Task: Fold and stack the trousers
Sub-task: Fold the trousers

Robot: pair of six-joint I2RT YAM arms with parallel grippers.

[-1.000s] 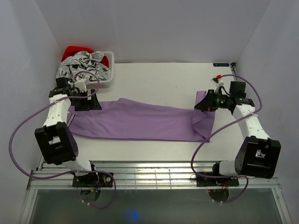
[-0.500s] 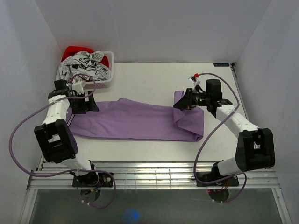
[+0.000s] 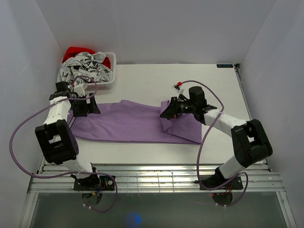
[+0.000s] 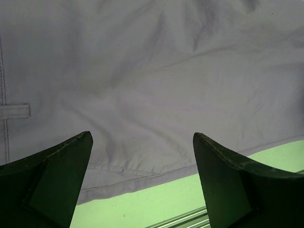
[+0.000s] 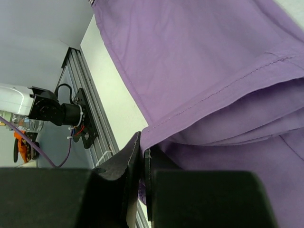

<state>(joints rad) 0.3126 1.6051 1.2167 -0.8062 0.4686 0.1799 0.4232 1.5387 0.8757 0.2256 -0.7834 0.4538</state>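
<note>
Holding one end of the trousers [image 3: 128,124] in a tight pinch, the right jaws are fully closed on a thin edge of lilac cloth and sit above the middle of the garment, with that end doubled back over the rest. The trousers lie lengthwise across the counter [image 3: 156,80], left to right, with the other end under the left arm. The left jaws stand wide open just over that end and grip nothing; the left wrist view shows only flat cloth and a hem line between them. Risks, as judged from here: the pinch takes only a narrow bite of the edge, so the soft cloth could slip out before the fold is laid. The folded flap already sits at a slant, so it may land skewed and leave the edges unmatched. With the left end not held down, any pull from the right arm could drag the whole garment across the counter and bunch it. Container: one white basket [image 3: 112,80] at the far left corner, near the left arm, heaped with black-and-white patterned cloth [image 3: 85,64] and something red [image 3: 76,51] behind it; the trousers lie outside it.
</note>
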